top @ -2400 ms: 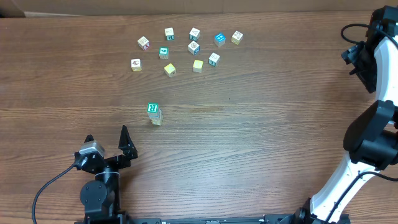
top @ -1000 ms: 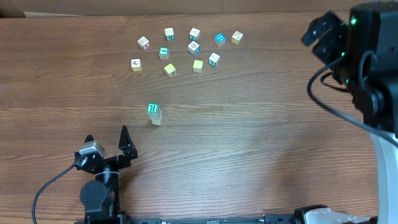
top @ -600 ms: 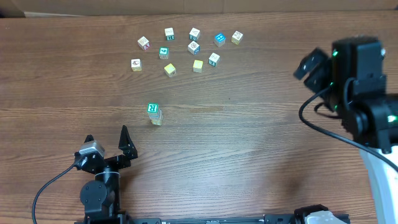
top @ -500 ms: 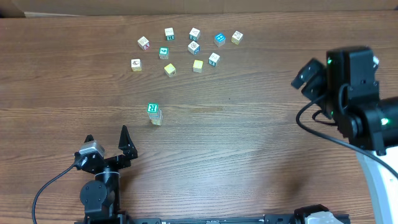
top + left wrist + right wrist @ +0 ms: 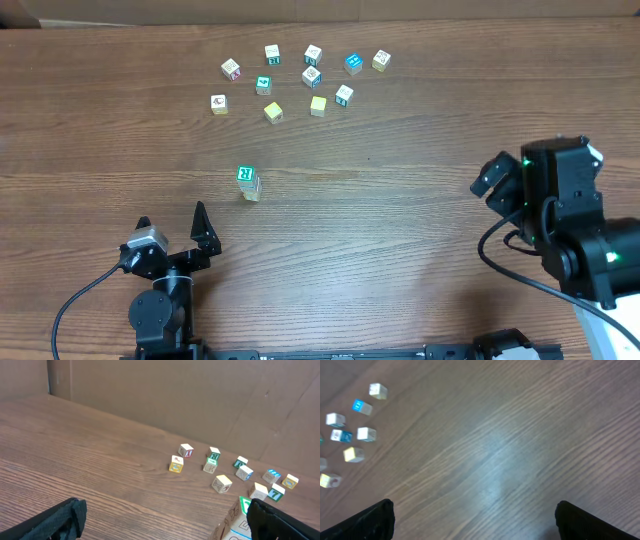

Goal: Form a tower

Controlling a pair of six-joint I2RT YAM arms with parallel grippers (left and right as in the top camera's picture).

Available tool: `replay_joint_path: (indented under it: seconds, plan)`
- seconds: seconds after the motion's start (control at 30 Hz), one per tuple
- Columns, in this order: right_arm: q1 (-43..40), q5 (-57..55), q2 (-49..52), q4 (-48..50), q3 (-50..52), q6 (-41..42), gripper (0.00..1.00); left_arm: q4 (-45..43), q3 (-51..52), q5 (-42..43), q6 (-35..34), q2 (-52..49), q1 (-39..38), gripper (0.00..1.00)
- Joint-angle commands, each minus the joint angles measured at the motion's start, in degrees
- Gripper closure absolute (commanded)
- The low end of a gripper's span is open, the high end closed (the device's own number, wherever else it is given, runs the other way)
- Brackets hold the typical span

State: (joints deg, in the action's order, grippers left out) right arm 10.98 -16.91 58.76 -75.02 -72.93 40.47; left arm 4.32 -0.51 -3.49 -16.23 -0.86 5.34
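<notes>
The tower [image 5: 248, 183] stands left of the table's middle, a teal-faced letter cube on a blue-edged one, with a pale cream cube at the bottom. My left gripper [image 5: 172, 222] sits open on the near side of it, a short way off, holding nothing. In the left wrist view the tower [image 5: 235, 522] rises at the lower right, partly hidden behind my right-hand finger [image 5: 282, 522]. My right gripper [image 5: 491, 185] hangs open over bare wood at the right, far from the tower. Its wrist view shows only tabletop between the fingers [image 5: 367, 520].
Several loose letter cubes [image 5: 312, 77] lie scattered in a cluster at the far middle of the table, also visible as loose cubes [image 5: 222, 483] beyond the tower and as loose cubes [image 5: 354, 454] at the upper left. A cardboard wall [image 5: 200, 400] backs the table.
The right arm has swung from the far right corner down toward the near right side, its gripper staying open. The left arm and the tower have not moved.
</notes>
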Motion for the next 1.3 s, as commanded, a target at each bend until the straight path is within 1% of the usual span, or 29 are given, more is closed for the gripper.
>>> replay_joint_path:
  seconds: [0.0, 0.57, 0.73, 0.9, 1.0, 1.07, 1.2, 1.27]
  plan:
    - [0.3, -0.6, -1.2, -0.3, 1.7, 0.0, 0.0, -0.2, 0.2, 0.1, -0.3, 0.7, 0.4, 0.0]
    - [0.3, -0.6, 4.4, -0.2, 1.8, 0.0, 0.0, -0.2, 0.2, 0.1, -0.3, 0.7, 0.4, 0.01]
    - [0.2, -0.6, 2.8, -0.1, 5.7, 0.0, 0.0, -0.2, 0.2, 0.1, -0.3, 0.7, 0.4, 0.0]
    - [0.3, -0.6, -0.7, 0.5, 12.9, 0.0, 0.0, -0.2, 0.2, 0.1, -0.3, 0.7, 0.4, 0.01]
    - [0.3, -0.6, -3.4, 5.1, 17.1, 0.0, 0.0, -0.2, 0.2, 0.1, -0.3, 0.7, 0.4, 0.0]
    - [0.3, -0.6, -5.7, 11.7, 19.5, 0.0, 0.0, -0.2, 0.2, 0.1, -0.3, 0.7, 0.4, 0.0]
    - [0.3, -0.6, -9.5, 21.3, 21.8, 0.0, 0.0, -0.2, 0.2, 0.1, -0.3, 0.7, 0.4, 0.0]
    - [0.3, -0.6, -11.3, 22.4, 22.1, 0.0, 0.0, -0.2, 0.2, 0.1, -0.3, 0.7, 0.4, 0.01]
